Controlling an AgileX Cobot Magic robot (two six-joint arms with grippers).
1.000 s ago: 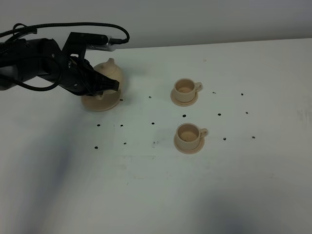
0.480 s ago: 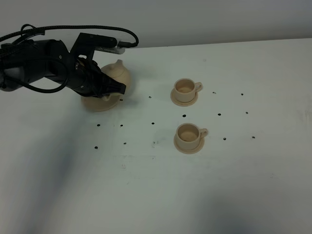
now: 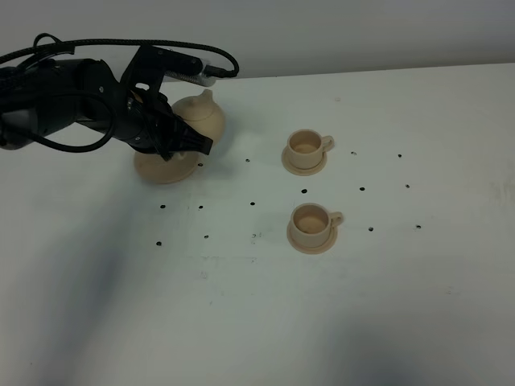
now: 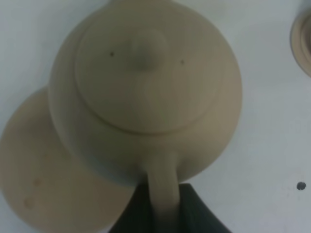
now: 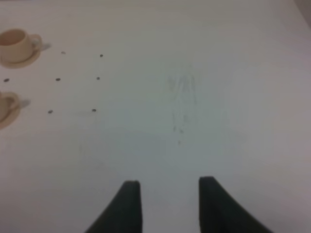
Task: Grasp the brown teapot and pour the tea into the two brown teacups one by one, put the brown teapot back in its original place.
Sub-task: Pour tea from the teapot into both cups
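Observation:
The brown teapot (image 3: 201, 115) hangs tilted just above the table, right of its wide round saucer (image 3: 163, 167), the original place. My left gripper (image 3: 189, 143) is shut on its loop handle. The left wrist view shows the teapot (image 4: 146, 87) from above, its handle pinched between the dark fingers of the left gripper (image 4: 164, 213), with the saucer (image 4: 34, 184) off to one side below it. The two brown teacups stand on small saucers, one farther back (image 3: 306, 145) and one nearer (image 3: 310, 222). My right gripper (image 5: 167, 204) is open over bare table, far from the cups (image 5: 17, 43).
The white table (image 3: 386, 305) carries small black dots around the cups. The left arm's black cable (image 3: 96, 40) loops above the teapot. An edge of a cup saucer (image 4: 303, 29) shows in the left wrist view. The right arm is outside the exterior high view.
My left gripper has lifted the teapot off its saucer and carried it a little to the right, toward the cups. The cups have not moved.

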